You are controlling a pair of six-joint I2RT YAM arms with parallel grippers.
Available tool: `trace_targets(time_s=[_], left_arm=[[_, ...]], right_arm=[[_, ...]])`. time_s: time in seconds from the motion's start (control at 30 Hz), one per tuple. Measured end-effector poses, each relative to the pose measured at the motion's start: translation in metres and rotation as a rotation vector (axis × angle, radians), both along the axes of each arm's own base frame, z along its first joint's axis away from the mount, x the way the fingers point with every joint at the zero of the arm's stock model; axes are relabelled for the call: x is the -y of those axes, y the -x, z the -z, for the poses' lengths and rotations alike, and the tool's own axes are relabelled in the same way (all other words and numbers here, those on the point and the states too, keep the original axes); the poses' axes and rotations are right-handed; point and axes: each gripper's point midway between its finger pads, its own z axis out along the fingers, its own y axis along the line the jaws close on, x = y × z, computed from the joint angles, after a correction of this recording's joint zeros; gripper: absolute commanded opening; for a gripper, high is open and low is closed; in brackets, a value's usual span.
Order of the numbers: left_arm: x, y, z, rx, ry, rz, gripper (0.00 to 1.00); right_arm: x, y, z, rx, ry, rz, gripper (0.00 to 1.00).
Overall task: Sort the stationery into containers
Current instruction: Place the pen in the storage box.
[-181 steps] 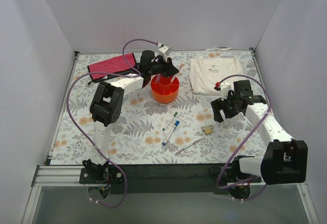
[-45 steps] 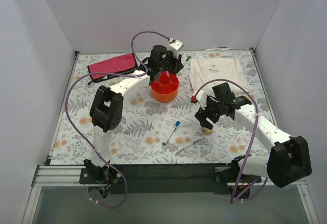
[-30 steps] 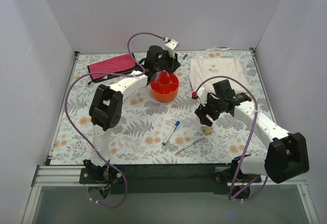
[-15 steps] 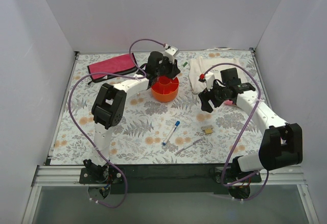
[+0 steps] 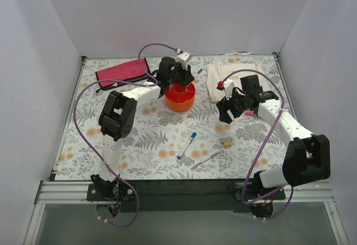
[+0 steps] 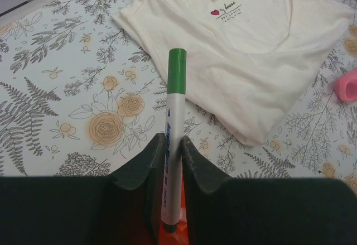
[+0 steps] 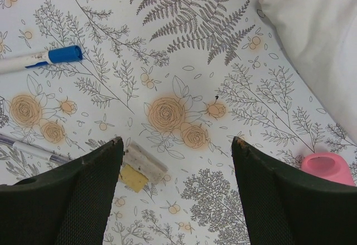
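Observation:
My left gripper (image 5: 179,77) hovers over the far rim of the round orange-red tub (image 5: 179,103). In the left wrist view it (image 6: 170,142) is shut on a white marker (image 6: 172,144) with a green cap (image 6: 177,66); a sliver of the tub (image 6: 184,229) shows below. My right gripper (image 5: 225,112) is open and empty above the mat, and shows the same in its wrist view (image 7: 177,144). The small tan block (image 7: 138,168) lies under its left finger, also seen from the top (image 5: 226,142). A blue-capped marker (image 5: 187,144), a grey pen (image 5: 206,159) and a pink lump (image 7: 326,167) lie loose.
A white T-shirt (image 5: 231,75) lies at the back right, bunched at its near edge. A dark pink cloth (image 5: 122,71) lies at the back left. White walls close in the floral mat (image 5: 139,139) on three sides. Purple cables arc from both arms.
My right gripper has pulled back from the tan block toward the T-shirt, leaving the block on the mat. My left gripper has picked up the green marker from the mat and brought it to the tub.

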Motion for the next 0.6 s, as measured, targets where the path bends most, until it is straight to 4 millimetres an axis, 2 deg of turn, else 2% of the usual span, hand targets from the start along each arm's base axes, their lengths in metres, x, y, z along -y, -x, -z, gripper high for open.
trace_targets(time_s=[0.3,0.6], left_arm=[[-0.009,0.008,-0.001,-0.019,0.01,0.005,0.05],[-0.009,0.018,-0.024,-0.025,0.035,0.022,0.07]], right_arm=[[0.0,0.0,0.003,-0.008,0.002,0.0,0.83],[0.0,-0.001,0.003,-0.006,0.002,0.0,0.83]])
